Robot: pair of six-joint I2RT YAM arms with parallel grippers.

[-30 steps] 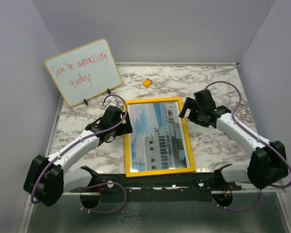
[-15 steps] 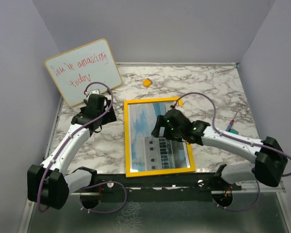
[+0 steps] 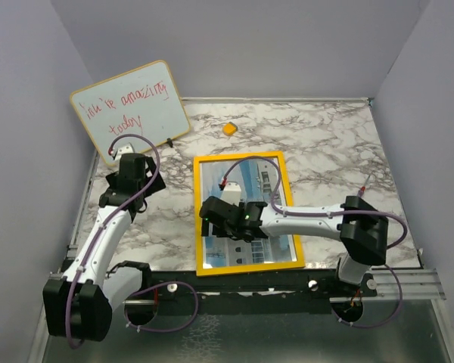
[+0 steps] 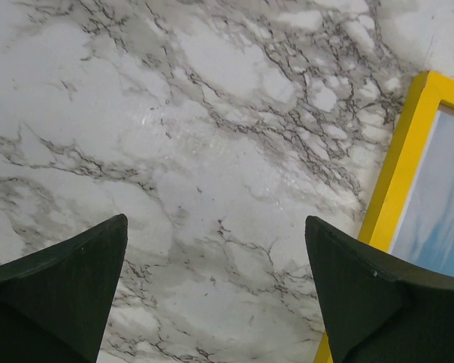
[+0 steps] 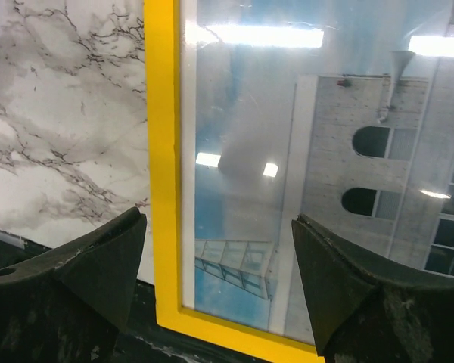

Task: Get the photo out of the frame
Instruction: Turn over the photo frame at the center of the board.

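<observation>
Top: frame point(image 3: 198, 219) lies flat and face up on the marble table point(image 3: 325, 151), photo point(image 3: 210, 178) inside it. Right gripper point(image 3: 210, 212) is over the frame's near-left part, arm reaching across the frame from its right side. Left gripper point(image 3: 140, 185) is left of the frame, apart from it. Whiteboard point(image 3: 129, 110) stands beyond the frame's far-left corner; a small orange piece point(image 3: 229, 128) lies just beyond its far edge.

Left wrist: left gripper point(image 4: 216, 227) jaws apart, nothing between them, over bare table point(image 4: 174, 113). The frame's yellow edge point(image 4: 397, 174) is off to the right.

Right wrist: right gripper point(image 5: 219, 219) jaws apart, empty, straddling the frame's yellow side rail point(image 5: 161, 151) from above. Photo point(image 5: 348, 136) sits behind reflective glazing.
</observation>
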